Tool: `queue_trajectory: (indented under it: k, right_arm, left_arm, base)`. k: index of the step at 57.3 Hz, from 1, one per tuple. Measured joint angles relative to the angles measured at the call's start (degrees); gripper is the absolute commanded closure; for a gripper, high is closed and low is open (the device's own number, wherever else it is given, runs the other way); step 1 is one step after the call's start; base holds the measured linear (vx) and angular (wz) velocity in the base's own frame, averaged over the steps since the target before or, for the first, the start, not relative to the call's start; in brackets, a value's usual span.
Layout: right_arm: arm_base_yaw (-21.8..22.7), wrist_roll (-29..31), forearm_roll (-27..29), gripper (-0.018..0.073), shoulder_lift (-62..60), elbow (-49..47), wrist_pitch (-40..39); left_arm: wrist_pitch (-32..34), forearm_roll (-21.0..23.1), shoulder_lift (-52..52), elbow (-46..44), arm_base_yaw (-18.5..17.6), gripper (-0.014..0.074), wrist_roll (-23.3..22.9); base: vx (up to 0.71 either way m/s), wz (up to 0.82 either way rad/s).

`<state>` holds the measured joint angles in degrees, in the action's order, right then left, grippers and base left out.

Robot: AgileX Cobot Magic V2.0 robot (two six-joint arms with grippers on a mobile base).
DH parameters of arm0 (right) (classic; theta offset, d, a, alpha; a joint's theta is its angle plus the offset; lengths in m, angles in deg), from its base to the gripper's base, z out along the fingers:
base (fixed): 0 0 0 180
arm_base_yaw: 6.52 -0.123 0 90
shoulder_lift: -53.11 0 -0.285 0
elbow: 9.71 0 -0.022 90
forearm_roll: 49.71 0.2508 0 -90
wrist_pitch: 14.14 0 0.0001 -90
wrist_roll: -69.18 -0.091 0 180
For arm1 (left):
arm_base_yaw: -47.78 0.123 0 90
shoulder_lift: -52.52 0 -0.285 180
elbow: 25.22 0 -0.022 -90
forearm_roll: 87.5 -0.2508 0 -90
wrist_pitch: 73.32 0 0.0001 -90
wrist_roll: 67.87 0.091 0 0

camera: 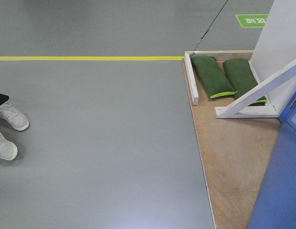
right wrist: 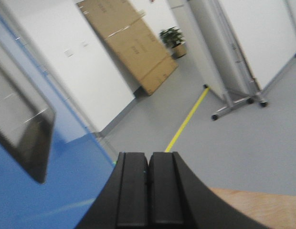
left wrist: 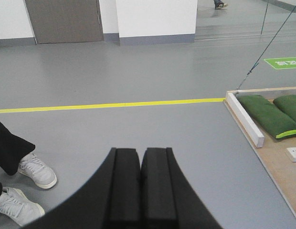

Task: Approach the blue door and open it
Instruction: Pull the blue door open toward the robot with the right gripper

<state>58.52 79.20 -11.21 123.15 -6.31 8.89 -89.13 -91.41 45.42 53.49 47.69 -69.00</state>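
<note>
Blue door (camera: 281, 186): stiff, glossy, probably heavy panel, front view's right edge, just beside right gripper (right wrist: 149, 191); best held by its lever, not in view; left gripper (left wrist: 140, 191) and right both closed, empty.

On my left wrist feed the left gripper (left wrist: 140, 151) is matte black all over. It has two flat, rectangular fingers (left wrist: 125, 186) with squared tips and only a thin dark seam between them. Each is backed by a smooth outer shell that flares outward in a curve toward the base. On its own feed the right gripper (right wrist: 148, 155) looks the same, its fingers (right wrist: 163, 191) plain black slabs with softly rounded corners.
</note>
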Motion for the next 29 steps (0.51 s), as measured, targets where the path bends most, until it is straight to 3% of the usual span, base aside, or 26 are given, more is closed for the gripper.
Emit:
queue_trajectory:
  k: [29]
  right_arm:
    - [-21.5, 0.0, -7.6, 0.0547, -0.6, -0.1, -2.7]
  left_arm:
    - [0.0, 0.0, 0.0, 0.0, 0.0, 0.0524, 0.0]
  base:
    - [0.00, 0.00]
